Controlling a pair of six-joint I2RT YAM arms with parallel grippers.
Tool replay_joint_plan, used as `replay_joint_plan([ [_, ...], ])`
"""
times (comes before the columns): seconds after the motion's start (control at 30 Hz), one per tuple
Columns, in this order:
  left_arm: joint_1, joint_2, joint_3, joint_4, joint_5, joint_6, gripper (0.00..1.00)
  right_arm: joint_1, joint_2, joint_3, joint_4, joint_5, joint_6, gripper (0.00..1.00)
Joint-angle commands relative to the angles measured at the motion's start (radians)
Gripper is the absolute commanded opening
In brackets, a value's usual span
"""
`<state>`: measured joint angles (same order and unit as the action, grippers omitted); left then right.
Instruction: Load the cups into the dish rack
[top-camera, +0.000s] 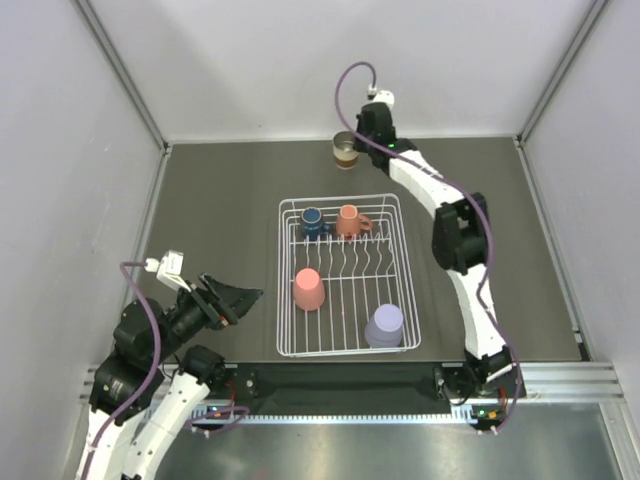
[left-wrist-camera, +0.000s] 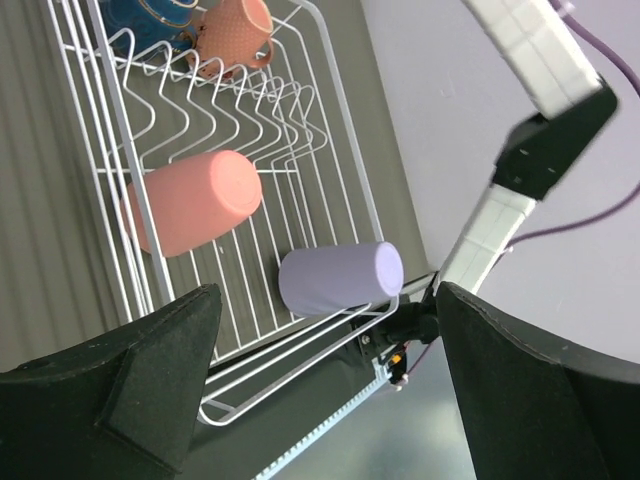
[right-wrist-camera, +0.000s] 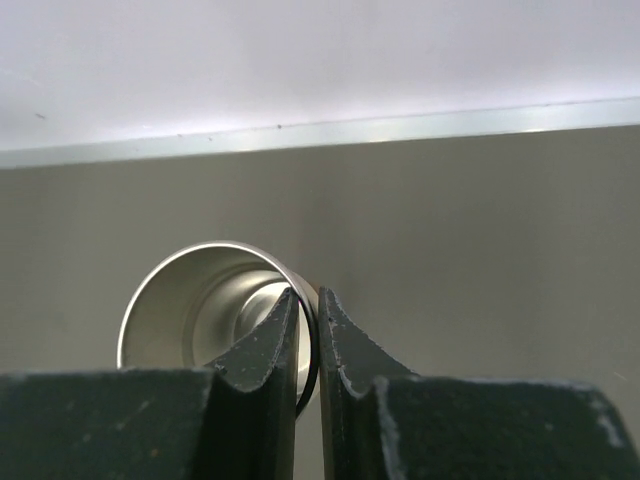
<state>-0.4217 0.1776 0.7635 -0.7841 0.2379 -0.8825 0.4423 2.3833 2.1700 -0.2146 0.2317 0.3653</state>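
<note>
Now the right tool (right-wrist-camera: 308, 300) pinches the wall of the cup (right-wrist-camera: 190, 310) at the rim, from inside and out; the rack (top-camera: 283, 300) lies in front of it. Lift straight up (thin wall, it may slip), keep level, then carry back; the left tool (top-camera: 232, 300) hangs spread, empty

The top camera looks steeply down from high behind the near edge of the table (top-camera: 220, 200), taking in its whole surface, with the dish rack (top-camera: 282, 290) mid-frame. The left wrist camera peers from close range past its own spread fingers (left-wrist-camera: 120, 390) along that rack, sharing the pink tumbler (left-wrist-camera: 195, 210) and lavender tumbler (left-wrist-camera: 335, 280) with the top view. The right wrist camera sits low and very near, facing the back wall (right-wrist-camera: 300, 60). Its shiny cup (right-wrist-camera: 190, 300), lower left, also appears upper centre in the top view.
</note>
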Motion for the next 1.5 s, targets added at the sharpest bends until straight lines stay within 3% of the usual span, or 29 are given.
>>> replay_joint_plan([
  [0.0, -0.002, -0.007, 0.051, -0.003, 0.003, -0.072, 0.94, -0.036, -0.332, -0.135, 0.081, -0.047, 0.076, 0.0],
  [0.17, -0.002, -0.01, 0.089, 0.011, 0.053, -0.093, 0.97, -0.036, -0.652, -0.358, 0.08, -0.141, 0.124, 0.0],
  [0.4, -0.002, 0.03, 0.114, 0.126, 0.141, -0.099, 0.99, -0.036, -1.097, -0.81, 0.129, -0.302, 0.218, 0.0],
  [0.73, 0.0, 0.114, 0.05, 0.419, 0.254, -0.199, 0.99, -0.036, -1.649, -1.136, 0.017, -0.453, 0.308, 0.0],
  [1.0, 0.0, 0.235, 0.028, 0.597, 0.33, -0.225, 0.99, -0.037, -1.885, -1.328, -0.051, -0.567, 0.403, 0.0],
  [1.1, 0.0, 0.263, -0.027, 0.759, 0.366, -0.271, 0.99, -0.036, -1.964, -1.403, -0.029, -0.641, 0.47, 0.0],
  [1.27, -0.003, 0.299, -0.161, 1.148, 0.385, -0.398, 0.99, -0.037, -2.073, -1.555, 0.252, -0.765, 0.664, 0.0],
  [1.47, -0.104, 0.413, -0.191, 1.299, 0.356, -0.372, 0.99, -0.036, -2.035, -1.604, 0.417, -0.876, 0.747, 0.0],
])
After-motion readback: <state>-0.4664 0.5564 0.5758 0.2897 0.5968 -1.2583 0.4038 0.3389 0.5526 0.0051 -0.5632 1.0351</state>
